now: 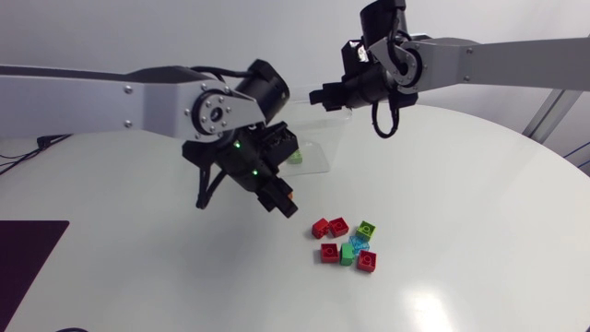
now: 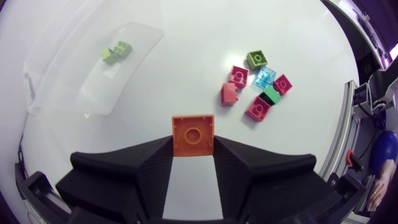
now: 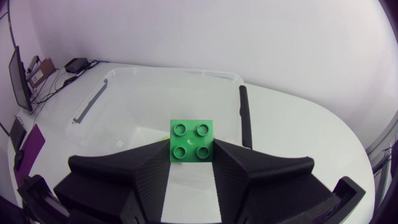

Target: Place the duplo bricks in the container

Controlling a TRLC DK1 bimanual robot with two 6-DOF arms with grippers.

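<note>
My left gripper (image 1: 282,200) (image 2: 193,150) hangs above the table, shut on an orange brick (image 1: 289,195) (image 2: 193,135), between the container and the pile. My right gripper (image 1: 319,96) (image 3: 191,150) is shut on a green four-stud brick (image 3: 191,140) over the clear plastic container (image 1: 318,138) (image 2: 87,74) (image 3: 168,87). In the head view that green brick is hidden. A light green brick (image 1: 295,155) (image 2: 116,52) lies inside the container. Several loose bricks sit in a pile on the table: red ones (image 1: 329,227) (image 2: 257,107), green ones (image 1: 367,228) (image 2: 255,59) and a light blue one (image 1: 359,243) (image 2: 265,78).
The round white table (image 1: 461,203) spreads wide around the pile. A dark mat (image 1: 28,249) lies at the table's front left edge.
</note>
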